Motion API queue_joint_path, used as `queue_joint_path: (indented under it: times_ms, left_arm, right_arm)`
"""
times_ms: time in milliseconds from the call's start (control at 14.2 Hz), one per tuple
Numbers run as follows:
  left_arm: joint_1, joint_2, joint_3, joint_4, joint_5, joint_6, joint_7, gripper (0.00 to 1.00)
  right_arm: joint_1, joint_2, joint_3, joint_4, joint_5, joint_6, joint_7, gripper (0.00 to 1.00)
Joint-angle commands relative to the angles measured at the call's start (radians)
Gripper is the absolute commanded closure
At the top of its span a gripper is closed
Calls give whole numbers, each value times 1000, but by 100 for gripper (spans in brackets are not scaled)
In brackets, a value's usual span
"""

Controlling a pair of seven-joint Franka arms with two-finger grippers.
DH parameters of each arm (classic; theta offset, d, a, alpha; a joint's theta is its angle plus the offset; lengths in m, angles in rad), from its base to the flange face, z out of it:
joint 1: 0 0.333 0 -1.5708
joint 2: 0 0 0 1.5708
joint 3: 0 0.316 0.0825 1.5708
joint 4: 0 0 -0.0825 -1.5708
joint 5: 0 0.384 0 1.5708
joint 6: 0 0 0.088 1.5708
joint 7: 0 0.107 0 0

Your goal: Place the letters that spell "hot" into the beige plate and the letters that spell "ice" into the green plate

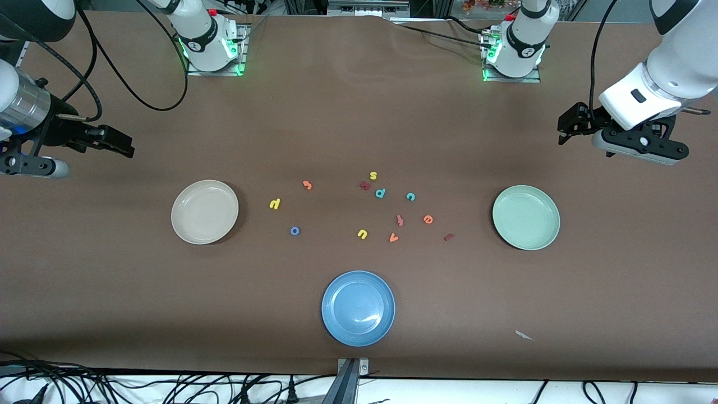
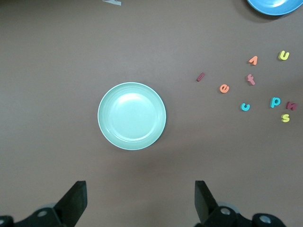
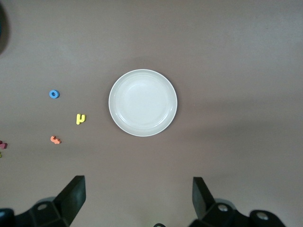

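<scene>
Left tool hangs over the counter near the green plate, jaws wide, holding nothing. Right tool likewise near the beige plate. Both plates carry no letters.

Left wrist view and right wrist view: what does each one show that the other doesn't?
Only the left wrist view shows the green plate, the dark red i, the orange e, the teal c and the open left pincer.

Only the right wrist view shows the beige plate, the blue o, the yellow h, the orange r and the open right pincer.

Both show the brown table and an empty plate, with each pincer hovering above the table beside its plate.
</scene>
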Motion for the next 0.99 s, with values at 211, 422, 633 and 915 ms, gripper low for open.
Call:
queue_joint_path:
  times_ms: [211,422,633,915]
  left_arm:
    - [-1,4,-5,18,25,-16,-14,0]
    - [-3,4,-5,18,25,-16,-15,0]
    - [-1,3,-14,18,26,-18,-15,0]
    - [-1,3,-14,18,26,-18,-14,0]
  right_arm:
    - [-1,-9,0,8,16,-13,-5,0]
    - [-1,-9,0,8,16,-14,-5,0]
    - [-1,-9,0,8,16,-14,-5,0]
    - [-1,-9,0,8,16,-13,-5,0]
